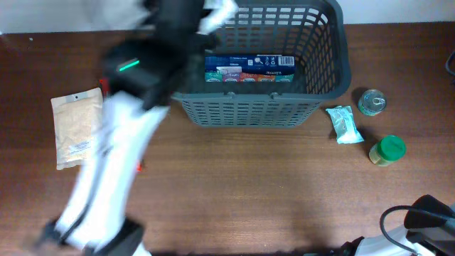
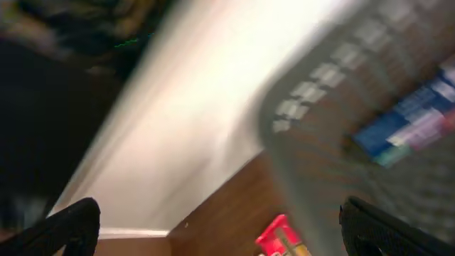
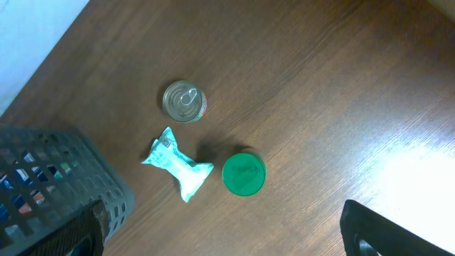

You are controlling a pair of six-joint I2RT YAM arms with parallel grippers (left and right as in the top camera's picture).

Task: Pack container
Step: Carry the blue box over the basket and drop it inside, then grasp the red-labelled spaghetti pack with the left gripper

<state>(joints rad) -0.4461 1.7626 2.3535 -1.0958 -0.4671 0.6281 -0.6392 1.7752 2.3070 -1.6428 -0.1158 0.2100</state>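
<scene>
Container stands at 12 o'clock on the tabletop in the overhead view. Its long axis runs 9 to 3, and a blue box lies flat inside along that axis. My left claw is set wide with nothing between its fingers. Its wrist view is heavily smeared, but the container's lattice wall shows close by at 2 o'clock, which puts this claw at the container's 9 o'clock end. My right claw is likewise wide and empty, raised at 5 o'clock above the tabletop and well apart from the container. Unpacked stock: a beige packet at the container's 8 o'clock, near my left arm; a can, a pale green pouch and a green-lidded jar clustered off its 4 o'clock corner. Judgement: the jar sits at 12 o'clock of the right claw, so that arm is nearer for it. In the overhead view, the carry to the container would run toward 10 o'clock.
</scene>
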